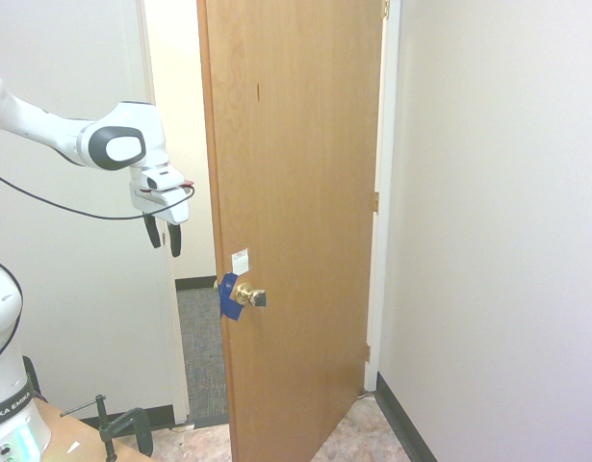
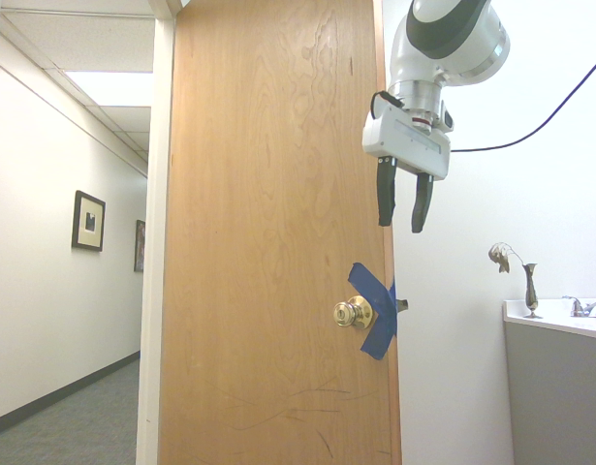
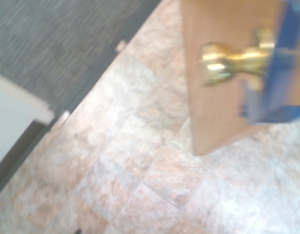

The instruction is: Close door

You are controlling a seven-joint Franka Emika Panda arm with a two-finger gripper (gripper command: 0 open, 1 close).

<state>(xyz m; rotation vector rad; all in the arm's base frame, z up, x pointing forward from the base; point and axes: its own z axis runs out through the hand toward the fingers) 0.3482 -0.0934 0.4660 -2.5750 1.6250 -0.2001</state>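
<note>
Tall orange-brown wooden door (image 1: 296,212) seen ajar, its brass round knob (image 2: 354,312) below the black two-finger tool (image 2: 405,194); no contact at the knob. Tool fingers spread, nothing pinched. Door top cut off in both exterior views; wrist view blurred. "ANKA EMIKA" readable on white arm base (image 1: 9,409), first letters cut off. White sticker (image 1: 240,262) print illegible.

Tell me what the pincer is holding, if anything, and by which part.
Nothing is held: the pincer hangs open, above the level of the door knob, with nothing between its fingers.
</note>
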